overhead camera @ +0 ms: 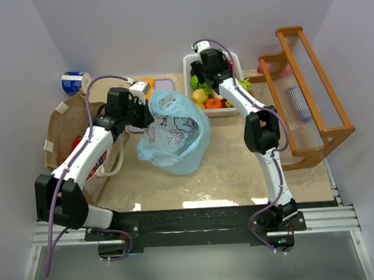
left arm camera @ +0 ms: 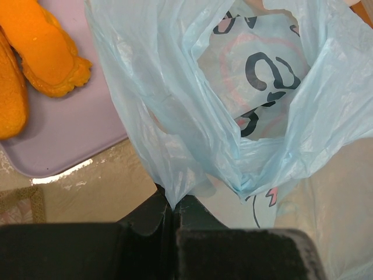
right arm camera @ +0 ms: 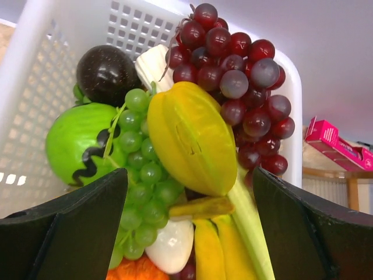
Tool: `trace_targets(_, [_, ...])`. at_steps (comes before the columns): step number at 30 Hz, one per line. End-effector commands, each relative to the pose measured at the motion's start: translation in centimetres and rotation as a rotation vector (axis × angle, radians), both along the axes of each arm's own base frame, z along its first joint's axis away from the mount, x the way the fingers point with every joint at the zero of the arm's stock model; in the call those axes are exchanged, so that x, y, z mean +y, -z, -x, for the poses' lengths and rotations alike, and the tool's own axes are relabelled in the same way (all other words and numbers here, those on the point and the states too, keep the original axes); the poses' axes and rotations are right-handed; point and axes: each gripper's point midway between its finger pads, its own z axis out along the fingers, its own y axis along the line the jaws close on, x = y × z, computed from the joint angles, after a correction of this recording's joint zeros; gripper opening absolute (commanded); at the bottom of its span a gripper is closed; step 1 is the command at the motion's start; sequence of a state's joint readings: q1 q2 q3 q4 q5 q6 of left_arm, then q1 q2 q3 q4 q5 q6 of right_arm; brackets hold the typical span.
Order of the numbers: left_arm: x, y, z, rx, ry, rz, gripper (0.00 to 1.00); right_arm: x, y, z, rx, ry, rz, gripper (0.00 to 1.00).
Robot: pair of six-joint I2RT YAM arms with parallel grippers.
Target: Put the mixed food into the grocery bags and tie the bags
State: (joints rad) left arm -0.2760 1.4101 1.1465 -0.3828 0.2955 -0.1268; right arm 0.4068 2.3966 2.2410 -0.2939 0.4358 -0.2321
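From above, my right pincer (overhead camera: 203,69) hangs over the white basket (overhead camera: 187,63), where the toy food (overhead camera: 207,99) is piled. The blue bag (overhead camera: 174,131) stands on the pale table (overhead camera: 239,168) just left of the basket. My left pincer (overhead camera: 142,91) is at its rim. The brown paper bag (overhead camera: 64,127) lies well left of the basket.

On the left wrist, the left pincer (left arm camera: 173,205) is clamped tight on a fold of the blue bag (left arm camera: 175,87), whose mouth gapes beyond.

On the right wrist, the right pincer (right arm camera: 189,204) is spread wide and holds nothing. The yellow star fruit (right arm camera: 189,137) sits dead ahead between my fingers, in the middle of the basket (right arm camera: 35,87). Its long axis runs up the view, across my closing line. I judge that a fair grip for this arm, the nearer one. Room is tight, though: green grapes (right arm camera: 140,166) touch it on the left and purple grapes (right arm camera: 233,64) crowd its right.
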Motion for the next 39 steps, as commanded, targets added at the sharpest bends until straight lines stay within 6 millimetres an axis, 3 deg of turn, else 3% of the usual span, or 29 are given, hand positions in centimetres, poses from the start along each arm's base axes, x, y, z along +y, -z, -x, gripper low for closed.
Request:
trace_targets(1, [-0.3,-0.7,-0.2,-0.037,0.023,0.011,0.00,-1.2,-1.9,-2.2,-0.080,0.008,0.028,0.90])
trace_targets(5, [-0.5,-0.5,-0.2,-0.029,0.028,0.015,0.00,-1.5,-0.6,-2.9,-0.078,0.010,0.047,0.89])
trace_targets(11, [-0.7,-0.4,-0.2,-0.022,0.037,0.025,0.00,-2.4,0.9,-3.6,-0.085,0.052,0.082,0.76])
trace_targets(19, [-0.9,-0.8,0.0,-0.032,0.048,0.034,0.00,-2.5,1.6,-3.7,-0.089,0.049,0.096,0.39])
trace_targets(21, [-0.9,-0.9,-0.1,-0.037,0.049,0.034,0.00,-2.4,0.1,-3.3,-0.109,0.037,0.075,0.30])
trace_targets(22, [-0.9,-1.0,-0.1,-0.039,0.048,0.036,0.00,-2.4,0.7,-3.0,-0.096,0.029,0.074,0.26])
trace_targets(23, [-0.9,-1.0,-0.1,-0.041,0.049,0.037,0.00,-2.4,-1.2,-2.6,-0.121,0.024,0.055,0.23])
trace_targets(24, [-1.0,-1.0,0.0,-0.037,0.051,0.042,0.00,-2.3,-1.8,-2.4,-0.129,0.017,0.045,0.16])
trace_targets(25, [-1.0,-1.1,0.0,-0.039,0.054,0.044,0.00,-2.0,-1.2,-2.0,-0.120,-0.005,0.034,0.13])
trace_targets(28, [-1.1,-1.1,0.1,-0.035,0.056,0.050,0.00,-1.6,-3.8,-1.0,-0.157,-0.037,-0.007,0.02])
trace_targets(30, [-1.2,-1.2,0.1,-0.037,0.059,0.053,0.00,-1.5,-5.5,-0.5,-0.178,-0.049,-0.034,0.00])
trace_targets(38, [-1.1,-2.2,0.2,-0.069,0.055,0.061,0.00,-0.8,-8.3,1.4,-0.201,-0.103,-0.118,0.00])
trace_targets(39, [-1.2,-2.3,0.3,-0.071,0.060,0.066,0.00,-0.6,-7.9,1.9,-0.188,-0.114,-0.130,0.00])
